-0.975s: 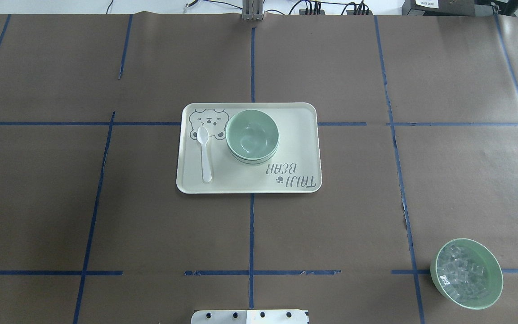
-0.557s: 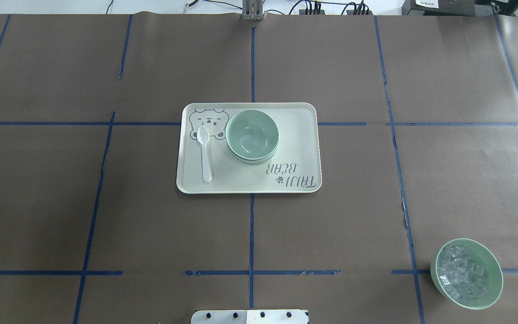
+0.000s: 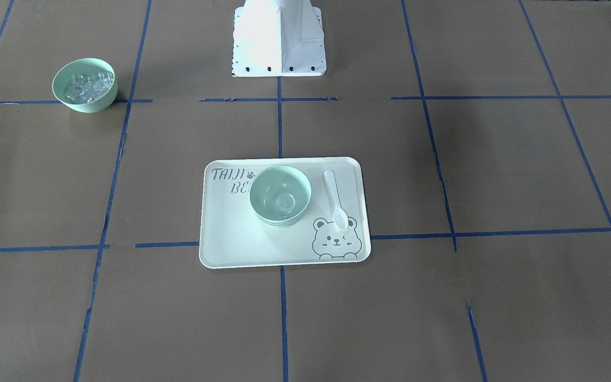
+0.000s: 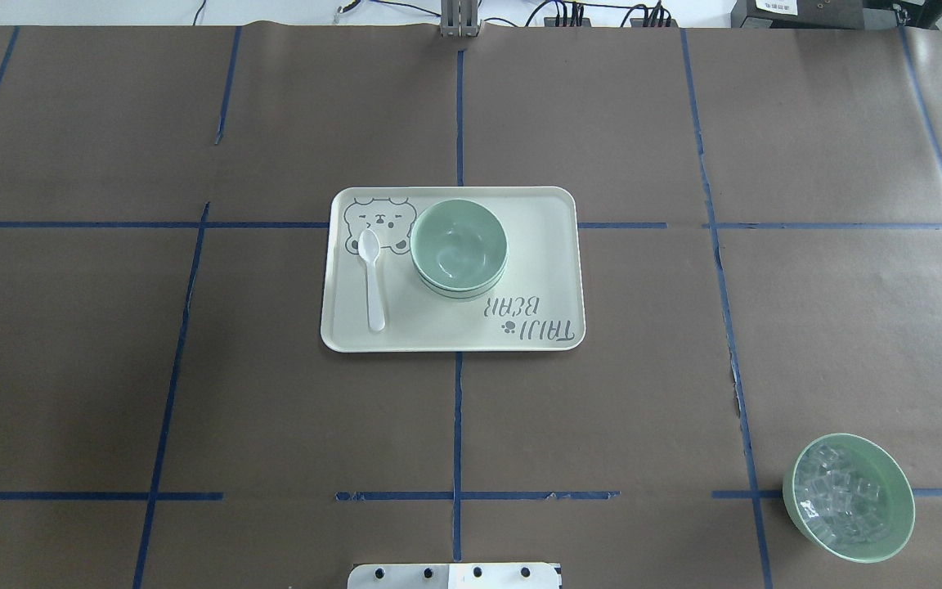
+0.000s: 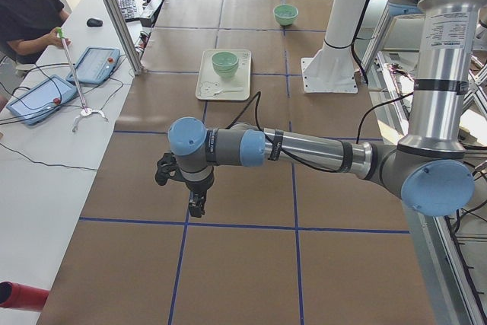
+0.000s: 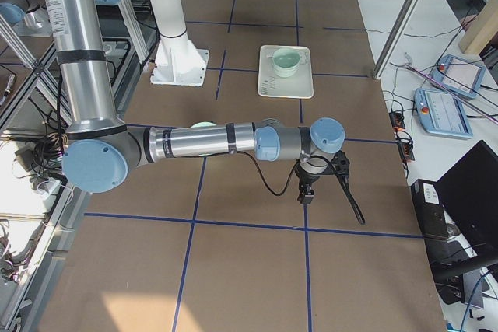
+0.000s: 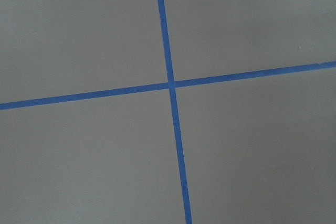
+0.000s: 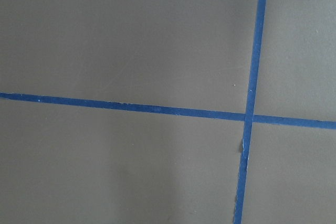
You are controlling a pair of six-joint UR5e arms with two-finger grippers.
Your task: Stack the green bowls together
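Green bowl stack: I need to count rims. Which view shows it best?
Overhead exterior: the green bowl stack is large, lower rims peeking out beneath. Front-facing shows it similarly; side views, tiny; wrist views, only taped table.

The bowls (image 4: 459, 245) are plain pale mint green. The tray (image 4: 549, 245) is cream, printed with a grey bear (image 4: 375, 221) face and grey lettering (image 4: 532, 319) with a paw print. The spoon (image 4: 373, 282) is white. The table (image 4: 602, 425) is matt brown, crossed by a grid of blue tape (image 4: 457, 425). The lone bowl (image 3: 85, 106) is a similar green and holds clear, glassy chunks (image 4: 839, 495). The left arm (image 5: 312, 146) and right arm (image 6: 194, 141) are silver with pale blue joint caps. The base (image 3: 279, 42) is white.
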